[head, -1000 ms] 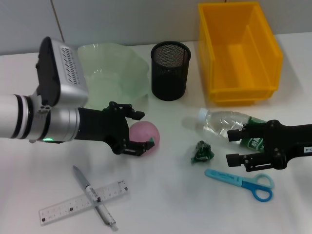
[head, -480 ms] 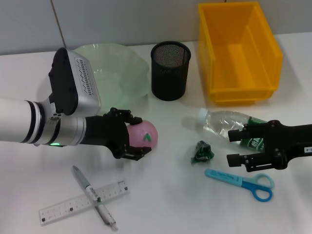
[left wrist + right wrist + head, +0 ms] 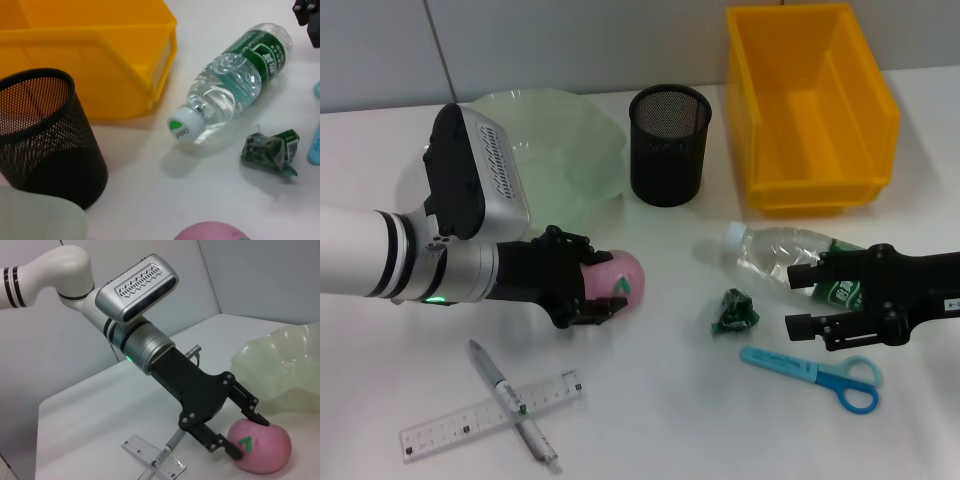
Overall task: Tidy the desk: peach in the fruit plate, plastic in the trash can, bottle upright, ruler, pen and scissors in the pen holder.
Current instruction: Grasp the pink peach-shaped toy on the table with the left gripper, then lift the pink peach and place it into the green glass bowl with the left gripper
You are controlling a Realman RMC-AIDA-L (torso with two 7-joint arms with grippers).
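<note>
We are holding the peach (image 3: 616, 278) in our left gripper (image 3: 603, 283), whose fingers are clenched on its sides; the right wrist view shows one tip above and one low on the near side, with the fruit sitting at or just off the table, and we cannot tell which. The plate (image 3: 590, 140) is lying just beyond the gripper, behind and a little to its left, so the coming move, we judge, is a short lift and carry away from us over the rim. The left arm is clearly the nearer one. The peach is round, so no long axis matters here.

The head view is showing both fingers at the fruit; the right wrist view is showing both, plus the ruler (image 3: 154, 458) and pen (image 3: 170, 445) crossed behind the arm. The left wrist view is showing only a pink sliver of peach, with the holder (image 3: 42, 132), bin (image 3: 95, 50), lying bottle (image 3: 232, 80) and plastic (image 3: 270, 150) ahead of it.

Our right gripper (image 3: 817, 296) is resting spread by the bottle, scissors (image 3: 820, 372) just beside it.
</note>
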